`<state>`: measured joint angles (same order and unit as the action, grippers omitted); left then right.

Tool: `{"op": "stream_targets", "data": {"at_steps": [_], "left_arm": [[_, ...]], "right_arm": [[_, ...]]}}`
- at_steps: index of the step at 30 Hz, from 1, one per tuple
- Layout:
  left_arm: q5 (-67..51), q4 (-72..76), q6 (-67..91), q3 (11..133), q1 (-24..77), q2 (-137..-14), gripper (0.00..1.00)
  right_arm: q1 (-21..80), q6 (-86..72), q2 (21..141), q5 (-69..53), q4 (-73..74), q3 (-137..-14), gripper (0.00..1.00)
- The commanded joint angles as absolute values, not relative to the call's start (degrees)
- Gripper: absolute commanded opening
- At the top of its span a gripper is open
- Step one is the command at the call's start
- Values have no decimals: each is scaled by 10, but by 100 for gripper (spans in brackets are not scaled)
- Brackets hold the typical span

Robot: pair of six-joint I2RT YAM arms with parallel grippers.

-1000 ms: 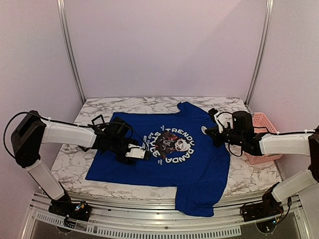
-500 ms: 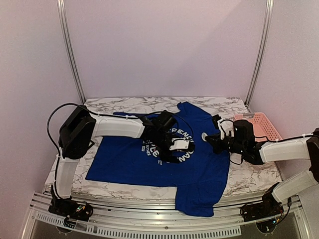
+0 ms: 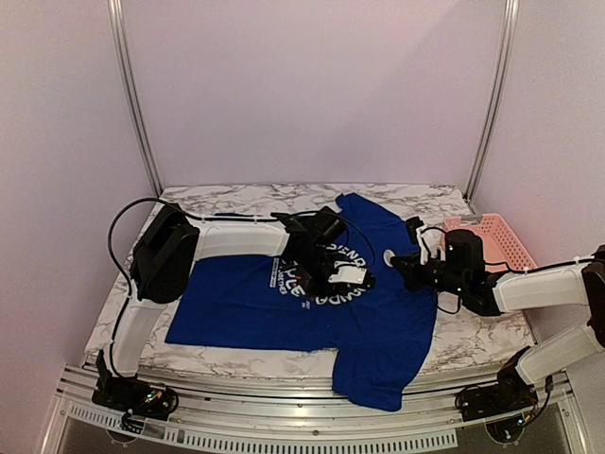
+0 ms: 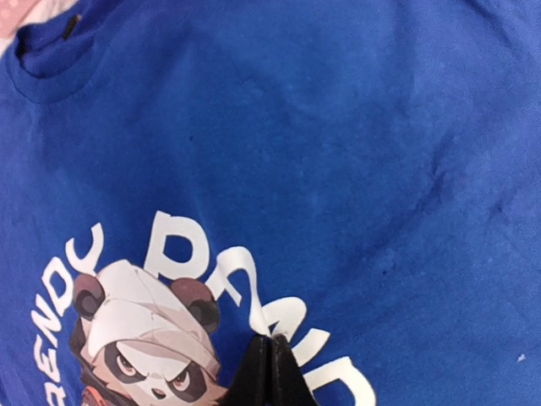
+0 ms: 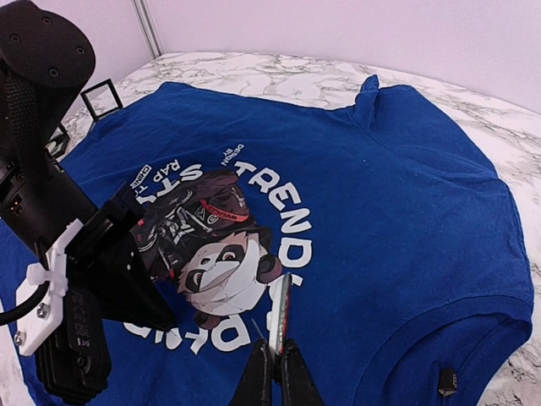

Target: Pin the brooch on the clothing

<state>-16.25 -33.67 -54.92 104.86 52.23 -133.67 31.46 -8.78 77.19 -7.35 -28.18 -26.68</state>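
Two arms reach in over the clothing [image 3: 378, 322] in the overhead view, a royal-blue T-shirt spread on the marble table [image 3: 236, 200]. The left gripper [image 3: 333, 280] is down on the chest and covers much of the panda print beneath it; from up here its jaws cannot be made out. The right gripper [image 3: 397, 267] hovers off to the left gripper's right, near the shirt's collar, with a pink basket [image 3: 496, 236] beyond its wrist. What it carries shows as a small white disc at this distance.

From the left wrist, the dark fingertips [image 4: 256, 381] are pressed together into one point at the bottom edge, cut off by the frame. They rest on the white lettering just right of the panda print. Whether a fold of cloth is caught between them cannot be told. The collar lies far ahead and to the left of the tips.

From the right wrist, the right gripper's tips are closed narrow on the brooch [image 5: 280, 309], which stands up from between them as a thin edge-on sliver, its face hidden. It hangs over the lettering beside the panda print; whether it touches the cloth cannot be told. The left gripper's black fingers lie to its left on the print.
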Motion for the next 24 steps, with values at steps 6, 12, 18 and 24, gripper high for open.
{"op": "stream_targets", "data": {"at_steps": [6, 12, 18, 24], "left_arm": [[-193, -465, -518, 1114, 515, -1320, 0], [-236, -530, -557, 1090, 499, -1279, 0], [-265, -545, -614, 1052, 480, -1260, 0], [-263, -534, -654, 1043, 450, -1285, 1]], "right_arm": [[320, -81, 770, -97, -298, -257, 0], [337, -46, 823, -134, -399, -257, 0], [339, -27, 883, -169, -471, -262, 0], [346, -32, 934, -186, -510, -266, 0]]}}
